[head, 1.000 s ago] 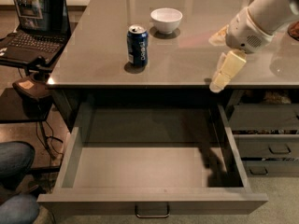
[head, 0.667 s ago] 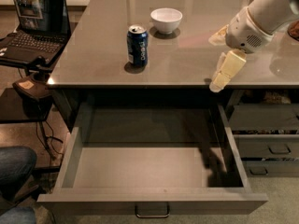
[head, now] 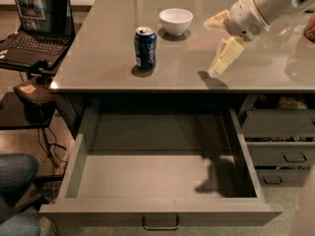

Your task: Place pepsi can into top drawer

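- Two fingers of the gripper (head: 214,45) stand spread and empty above the countertop (head: 98,73), ready for a grasp.
- The pepsi can (head: 145,47) stands upright, well apart from it, near the white bowl (head: 175,20).
- The top drawer (head: 162,213) lies pulled open below, ready to receive the can.

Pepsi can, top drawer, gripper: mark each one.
pepsi can (head: 145,49): camera view, on its blue side wall; it stands on the tabletop (head: 98,58).
top drawer (head: 98,214): camera view, on its front panel; it is pulled open.
gripper (head: 211,47): camera view, midway between its open fingertips, over the tabletop right of the can.
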{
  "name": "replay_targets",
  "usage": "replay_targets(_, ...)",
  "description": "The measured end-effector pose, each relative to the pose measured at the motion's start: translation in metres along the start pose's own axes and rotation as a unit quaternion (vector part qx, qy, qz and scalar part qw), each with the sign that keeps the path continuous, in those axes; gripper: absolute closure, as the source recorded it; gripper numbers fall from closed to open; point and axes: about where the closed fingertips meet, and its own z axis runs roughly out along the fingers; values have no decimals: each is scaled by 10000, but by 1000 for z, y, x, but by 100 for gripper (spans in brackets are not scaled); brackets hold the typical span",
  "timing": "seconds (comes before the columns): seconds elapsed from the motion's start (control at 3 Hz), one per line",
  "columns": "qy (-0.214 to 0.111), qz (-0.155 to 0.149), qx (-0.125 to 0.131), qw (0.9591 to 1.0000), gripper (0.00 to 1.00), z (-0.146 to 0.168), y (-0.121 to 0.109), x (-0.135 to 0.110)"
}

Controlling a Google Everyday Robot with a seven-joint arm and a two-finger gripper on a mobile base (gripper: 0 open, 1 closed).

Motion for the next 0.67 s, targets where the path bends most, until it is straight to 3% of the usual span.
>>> replay_targets(0.33, -162, -95, 257, 9995, 0, -15, -18, -11)
replay_targets(0.67, -163, -96, 256, 9995, 0, -15, -18, -11)
